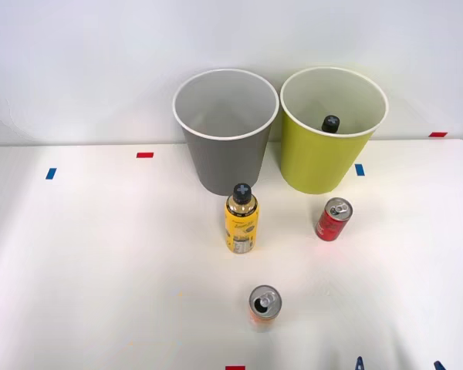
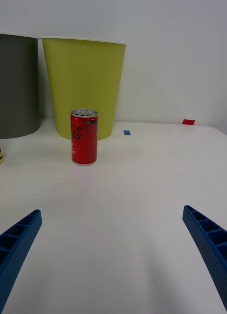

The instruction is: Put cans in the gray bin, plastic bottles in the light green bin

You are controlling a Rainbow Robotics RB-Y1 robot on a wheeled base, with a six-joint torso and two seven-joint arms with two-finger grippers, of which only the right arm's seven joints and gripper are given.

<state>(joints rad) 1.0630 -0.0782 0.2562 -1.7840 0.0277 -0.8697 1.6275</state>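
Red can (image 2: 84, 137) upright, ahead of spread end effector (image 2: 113, 255), apart.

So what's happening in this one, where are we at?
A sorting job is partway through. The right gripper is open and holds nothing, low over the table and facing the red can, which stands in front of the light green bin. One black-capped bottle already sits inside that bin. The gray bin looks empty. Still standing on the table are the yellow bottle and the orange can.
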